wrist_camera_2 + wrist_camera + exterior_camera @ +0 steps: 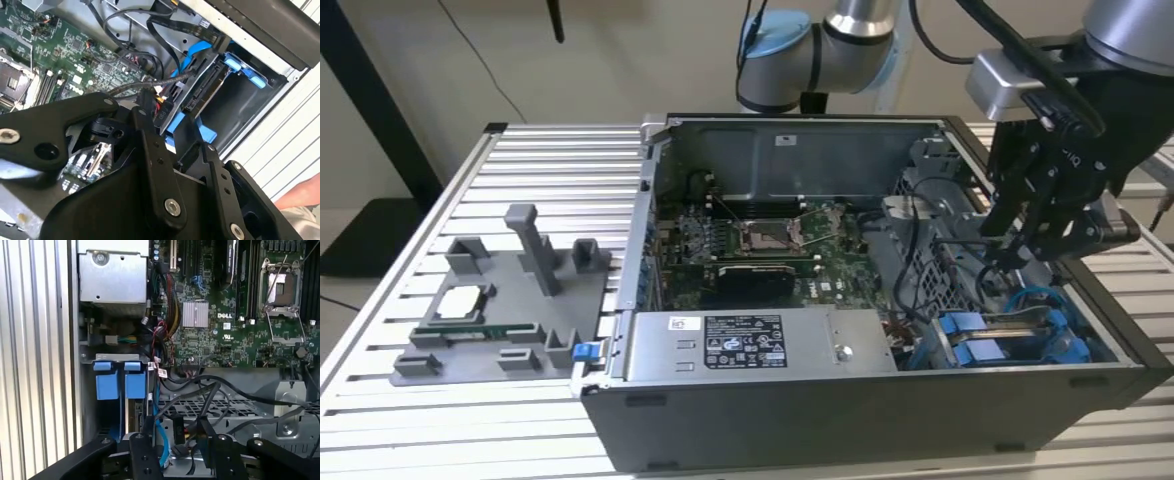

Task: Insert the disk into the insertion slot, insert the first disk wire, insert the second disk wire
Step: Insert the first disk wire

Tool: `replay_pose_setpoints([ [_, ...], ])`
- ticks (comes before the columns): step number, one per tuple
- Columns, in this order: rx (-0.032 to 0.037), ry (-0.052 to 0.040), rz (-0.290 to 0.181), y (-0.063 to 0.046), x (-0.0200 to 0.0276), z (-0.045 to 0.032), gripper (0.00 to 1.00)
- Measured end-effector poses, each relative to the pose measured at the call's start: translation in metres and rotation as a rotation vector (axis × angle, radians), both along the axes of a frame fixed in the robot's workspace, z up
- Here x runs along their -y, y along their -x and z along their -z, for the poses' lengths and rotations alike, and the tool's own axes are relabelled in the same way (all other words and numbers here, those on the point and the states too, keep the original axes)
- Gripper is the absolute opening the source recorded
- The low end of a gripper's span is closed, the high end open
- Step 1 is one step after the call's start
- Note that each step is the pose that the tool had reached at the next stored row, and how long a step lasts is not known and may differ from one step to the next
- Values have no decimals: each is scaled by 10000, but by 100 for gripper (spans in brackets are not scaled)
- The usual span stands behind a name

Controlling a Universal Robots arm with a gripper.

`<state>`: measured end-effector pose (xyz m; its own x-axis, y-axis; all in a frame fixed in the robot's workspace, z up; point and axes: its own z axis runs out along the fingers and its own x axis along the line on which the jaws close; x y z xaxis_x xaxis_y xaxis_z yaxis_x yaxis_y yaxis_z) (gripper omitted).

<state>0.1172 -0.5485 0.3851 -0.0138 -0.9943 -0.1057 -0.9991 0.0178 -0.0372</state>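
The disk sits in its blue carrier in the drive bay at the front corner of the open computer case, on the exterior view's right; it lies just beside the grey power-supply box, which runs along the same front edge; in the second wrist view its connector end faces the inside of the case, with a dark braided cable running up to it; a thin blue cable curves past the carrier. The gripper hangs over the case, above the cables just beside the bay on its inner side, near the disk's inner end; its fingers are spread apart, and a small black connector with red and yellow wires lies in the gap between them; whether either finger touches it cannot be told. Further in, the green motherboard covers the case floor, with loose black cables between it and the bay. The case rests on a slatted metal table; a grey parts fixture lies on the table by the case's side on the exterior view's left.
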Motion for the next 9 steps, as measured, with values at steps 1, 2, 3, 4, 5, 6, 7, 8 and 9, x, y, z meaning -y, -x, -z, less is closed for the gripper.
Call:
replay_pose_setpoints([
  [1, 0, 1, -3, 1, -2, 0, 100],
  [2, 1, 4, -8, 2, -2, 0, 100],
  [3, 1, 9, -13, 2, -1, 0, 100],
  [4, 0, 10, -18, 3, -1, 0, 100],
  [5, 0, 10, -24, 3, -2, -2, 100],
  [6, 0, 10, -34, 3, -2, -3, 100],
  [7, 0, 8, -53, 4, -2, -3, 100],
  [8, 0, 9, -56, 4, -2, -3, 100],
  [9, 2, 10, -60, 6, -1, -3, 100],
])
